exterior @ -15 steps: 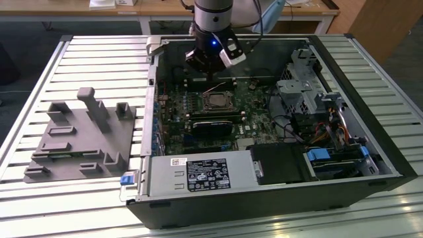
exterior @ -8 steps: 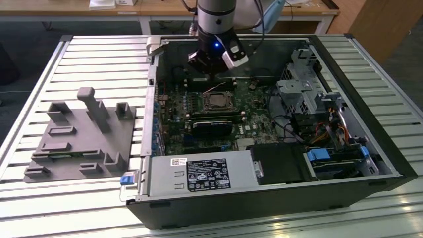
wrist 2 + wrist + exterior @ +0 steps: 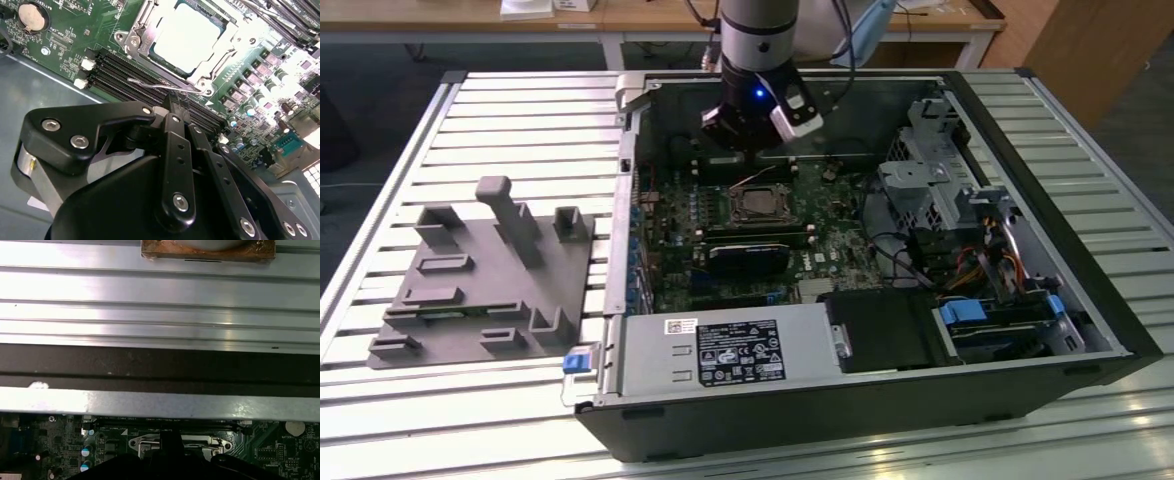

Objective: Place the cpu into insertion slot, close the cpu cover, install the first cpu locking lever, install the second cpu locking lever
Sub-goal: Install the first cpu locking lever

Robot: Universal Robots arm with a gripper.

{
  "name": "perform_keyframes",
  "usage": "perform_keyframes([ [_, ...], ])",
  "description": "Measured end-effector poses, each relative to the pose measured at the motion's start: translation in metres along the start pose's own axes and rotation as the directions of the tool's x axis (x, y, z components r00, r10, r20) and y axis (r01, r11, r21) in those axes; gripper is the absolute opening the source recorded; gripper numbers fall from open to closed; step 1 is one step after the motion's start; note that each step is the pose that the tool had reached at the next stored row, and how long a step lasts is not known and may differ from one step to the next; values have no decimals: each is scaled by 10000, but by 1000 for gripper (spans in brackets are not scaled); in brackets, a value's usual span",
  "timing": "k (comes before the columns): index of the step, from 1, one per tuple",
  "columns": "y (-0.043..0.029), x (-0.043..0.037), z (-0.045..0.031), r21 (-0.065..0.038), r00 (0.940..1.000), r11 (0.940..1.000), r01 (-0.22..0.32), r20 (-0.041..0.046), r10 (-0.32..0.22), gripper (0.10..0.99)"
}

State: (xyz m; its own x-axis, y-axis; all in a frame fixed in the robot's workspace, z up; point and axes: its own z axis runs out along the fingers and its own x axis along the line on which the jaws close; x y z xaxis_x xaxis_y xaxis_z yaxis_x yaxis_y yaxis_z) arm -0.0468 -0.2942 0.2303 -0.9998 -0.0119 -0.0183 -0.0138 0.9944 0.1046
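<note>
Gripper stands low inside the open computer case, over the motherboard. Its jaws are drawn fully together, with the tips at a wire locking lever; they do not pinch it. The cpu is seated in the insertion slot, and the cpu cover lies flat around it.
</note>
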Motion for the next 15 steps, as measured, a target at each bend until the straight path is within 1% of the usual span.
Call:
perform_keyframes([
  [5, -1, -7, 7, 4, 10000, 10000, 4, -2, -4, 106],
  [7, 0, -20, 28, 6, 10000, 10000, 4, -1, -4, 106],
  [15, 0, -36, 36, 5, 10000, 10000, 5, -1, -5, 106],
])
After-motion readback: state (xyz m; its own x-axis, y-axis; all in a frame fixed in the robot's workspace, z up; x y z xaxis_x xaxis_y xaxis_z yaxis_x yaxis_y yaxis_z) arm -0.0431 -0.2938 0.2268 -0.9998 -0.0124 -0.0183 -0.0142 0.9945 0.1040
